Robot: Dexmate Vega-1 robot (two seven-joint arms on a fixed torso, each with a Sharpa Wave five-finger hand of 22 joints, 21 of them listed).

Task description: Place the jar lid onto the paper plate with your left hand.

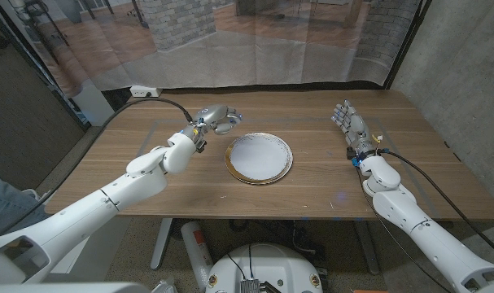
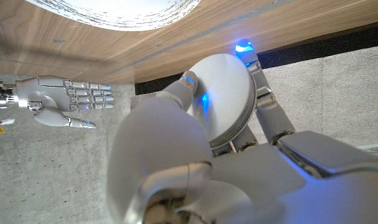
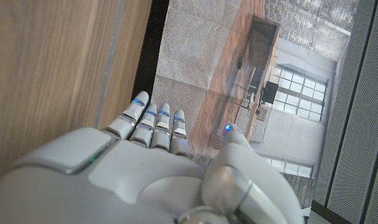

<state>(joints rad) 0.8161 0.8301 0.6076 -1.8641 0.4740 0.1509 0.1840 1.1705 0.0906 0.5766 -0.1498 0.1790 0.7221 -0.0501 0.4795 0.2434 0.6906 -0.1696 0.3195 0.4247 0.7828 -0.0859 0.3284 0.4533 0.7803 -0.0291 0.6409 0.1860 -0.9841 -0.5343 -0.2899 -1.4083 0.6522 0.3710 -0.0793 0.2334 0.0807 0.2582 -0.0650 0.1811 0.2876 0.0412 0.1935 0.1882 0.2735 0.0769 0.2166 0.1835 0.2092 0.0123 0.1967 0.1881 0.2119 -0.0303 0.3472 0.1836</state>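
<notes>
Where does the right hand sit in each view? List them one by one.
Head view: right hand at the table's right side, fingers apart.
Left wrist view: small, beyond the table's edge.
Right wrist view: large, up close, beside the table.
Shared landmark: the wooden table.

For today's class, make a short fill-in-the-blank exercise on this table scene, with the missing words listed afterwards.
1. The left hand grips the jar ____.
2. The paper plate lies on the wooden table and holds ____.
3. The jar lid is in the air beside the plate, not yet ____ it.
4. The right hand holds ____.

Missing words: lid; nothing; on; nothing
</notes>
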